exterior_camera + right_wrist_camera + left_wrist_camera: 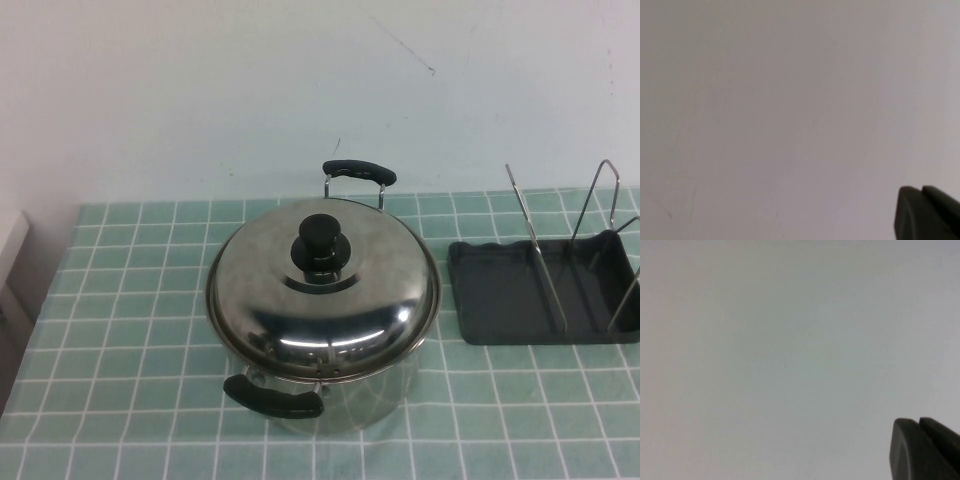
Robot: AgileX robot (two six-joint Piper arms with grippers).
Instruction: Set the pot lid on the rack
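The shiny steel pot lid (300, 305) with its black knob (320, 238) sits on the deep steel pot (350, 398) in the middle of the table in the high view. The dark grey rack (500, 300) with upright wire loops (538, 250) stands to the right of the pot, apart from it. Neither arm shows in the high view. My left gripper (918, 421) shows only as two dark fingertips pressed together against a blank wall, holding nothing. My right gripper (921, 189) looks the same, shut and empty, facing a blank wall.
The pot has two black handles, one at the back (358, 172) and one at the front (272, 397). A green checked cloth (120, 330) covers the table. A white wall stands behind. A pale object (10, 250) sits at the left edge.
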